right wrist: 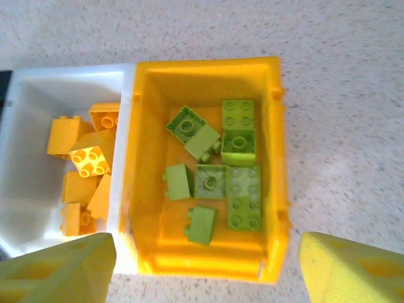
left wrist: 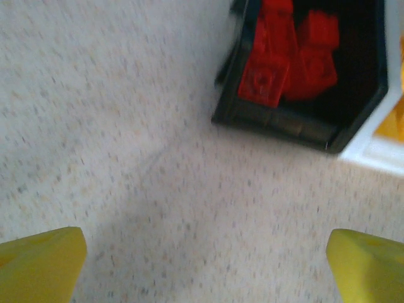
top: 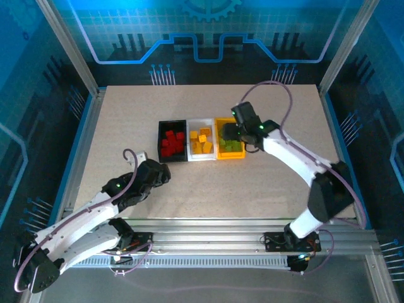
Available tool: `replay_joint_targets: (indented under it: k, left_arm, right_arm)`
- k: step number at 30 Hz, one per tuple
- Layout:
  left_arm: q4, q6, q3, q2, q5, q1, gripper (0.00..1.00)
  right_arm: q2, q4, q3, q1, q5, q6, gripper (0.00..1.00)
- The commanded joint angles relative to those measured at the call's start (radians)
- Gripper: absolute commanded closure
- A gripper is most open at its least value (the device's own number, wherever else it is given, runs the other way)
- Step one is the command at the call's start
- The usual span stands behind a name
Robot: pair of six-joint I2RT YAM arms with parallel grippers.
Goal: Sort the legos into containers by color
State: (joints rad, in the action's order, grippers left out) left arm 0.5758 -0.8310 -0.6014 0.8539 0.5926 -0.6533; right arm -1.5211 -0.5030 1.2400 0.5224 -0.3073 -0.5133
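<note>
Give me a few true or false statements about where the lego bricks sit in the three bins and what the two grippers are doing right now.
1. The black rectangular plastic bin holds the red plastic bricks. True.
2. The lime green plastic bricks lie in the white plastic bin. False: they lie in the yellow plastic bin; the white one holds yellow-orange bricks.
3. The right gripper is open above the yellow bin, holding nothing. True.
4. The left gripper is shut on a red brick. False: it is open over the bare speckled table near the black bin.
5. The white bin stands between the other two. True.
</note>
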Motion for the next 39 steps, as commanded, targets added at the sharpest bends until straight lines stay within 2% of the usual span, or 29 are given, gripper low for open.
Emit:
replay_joint_targets:
  k: [1, 3, 6, 8, 10, 13, 16, 18, 21, 25, 26, 29, 31, 32, 33, 38, 39]
  left_arm:
    - [-0.214, 0.132, -0.008, 0.011, 0.188, 0.038, 0.01]
    - [-0.351, 0.244, -0.004, 0.045, 0.191, 0.102, 0.01]
    - [-0.442, 0.253, -0.046, 0.141, 0.122, 0.282, 0.01]
    - [-0.536, 0.328, -0.061, 0.220, 0.062, 0.387, 0.01]
    - [-0.653, 0.466, -0.064, 0.290, 0.061, 0.438, 0.01]
    - [-0.720, 0.611, -0.081, 0.400, 0.050, 0.496, 0.01]
    - [-0.827, 0.682, -0.040, 0.472, -0.026, 0.529, 0.01]
    - [-0.933, 0.720, -0.001, 0.516, -0.020, 0.535, 0.01]
    - [-1.100, 0.799, 0.048, 0.586, -0.036, 0.535, 0.01]
    - [-1.374, 0.848, 0.138, 0.682, -0.111, 0.538, 0.01]
    - [-1.319, 0.826, 0.127, 0.665, -0.122, 0.541, 0.01]
    - [-1.348, 0.827, 0.149, 0.658, -0.188, 0.559, 0.01]
    - [-1.432, 0.812, 0.203, 0.658, -0.280, 0.588, 0.01]
    - [-1.507, 0.807, 0.244, 0.681, -0.339, 0.611, 0.01]
    - [-1.686, 0.827, 0.293, 0.726, -0.351, 0.616, 0.01]
    - [-1.527, 0.802, 0.234, 0.701, -0.312, 0.615, 0.01]
    - [-1.555, 0.804, 0.248, 0.705, -0.317, 0.614, 0.01]
  right_arm:
    - [0.095, 0.044, -0.100, -0.006, -0.038, -0.052, 0.21]
    - [0.156, 0.056, -0.163, -0.007, -0.060, -0.085, 0.19]
    - [0.240, 0.128, -0.258, -0.007, -0.062, -0.106, 0.13]
    - [0.285, 0.175, -0.309, -0.007, -0.061, -0.112, 0.00]
    - [0.315, 0.209, -0.342, -0.007, -0.055, -0.106, 0.00]
    - [0.358, 0.253, -0.392, -0.008, -0.054, -0.083, 0.00]
    - [0.396, 0.247, -0.416, -0.008, -0.112, -0.112, 0.00]
    - [0.421, 0.250, -0.427, -0.007, -0.134, -0.112, 0.00]
    - [0.452, 0.257, -0.437, -0.011, -0.130, -0.073, 0.00]
    - [0.444, 0.236, -0.419, -0.044, -0.093, -0.078, 0.00]
    - [0.437, 0.226, -0.410, -0.053, -0.087, -0.092, 0.00]
    - [0.418, 0.220, -0.381, -0.064, -0.078, -0.096, 0.00]
    - [0.403, 0.223, -0.366, -0.069, -0.066, -0.072, 0.00]
    - [0.397, 0.215, -0.367, -0.073, -0.061, -0.063, 0.00]
    - [0.393, 0.205, -0.334, -0.079, -0.058, -0.052, 0.00]
    - [0.455, 0.292, -0.416, -0.124, -0.047, -0.022, 0.00]
    - [0.480, 0.350, -0.452, -0.134, -0.018, 0.001, 0.00]
